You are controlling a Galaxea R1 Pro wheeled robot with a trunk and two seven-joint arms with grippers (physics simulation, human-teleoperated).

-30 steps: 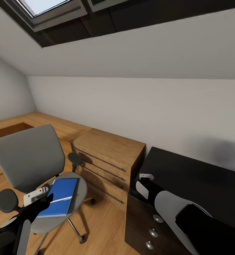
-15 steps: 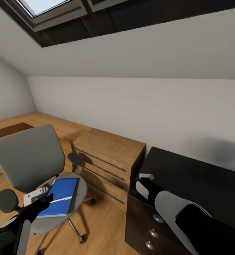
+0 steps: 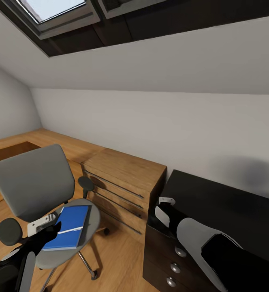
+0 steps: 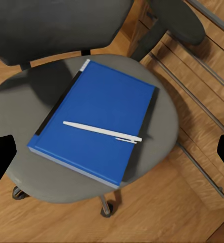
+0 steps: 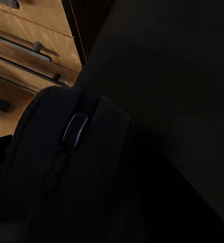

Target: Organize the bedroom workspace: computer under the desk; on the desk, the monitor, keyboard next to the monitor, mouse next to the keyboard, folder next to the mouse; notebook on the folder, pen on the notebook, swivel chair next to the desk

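The glossy black desk (image 3: pixel 215 202) with round-knobbed drawers is seen at the right of the head view, the light wooden dresser (image 3: pixel 124 178) with bar handles just beside it, and the grey upholstered swivel chair (image 3: pixel 37 190) on its chrome base stands well apart from the desk, at the left. On the chair seat lies the flat blue folder (image 4: pixel 99 126), and across its cover the thin pale pen (image 4: pixel 102 131) is laid, its long axis running nearly crosswise to the folder's spine. The left gripper (image 3: pixel 43 230) is poised at the near edge of the seat, held back from the folder and well above it; in its wrist view the two dark fingertips are set far apart at either side of the picture, jaws wide, with folder and pen straight ahead between them. So the left arm is judged by far the nearer for the lift. The right gripper (image 3: pixel 163 210) is held at the desk's near corner, and in its wrist view the small dark rounded mouse (image 5: pixel 66 152) looms very close against the black top; whether those jaws are clamped on it cannot be told in the gloom. A pale outlined object is cut off at the desk's right edge, unidentifiable.
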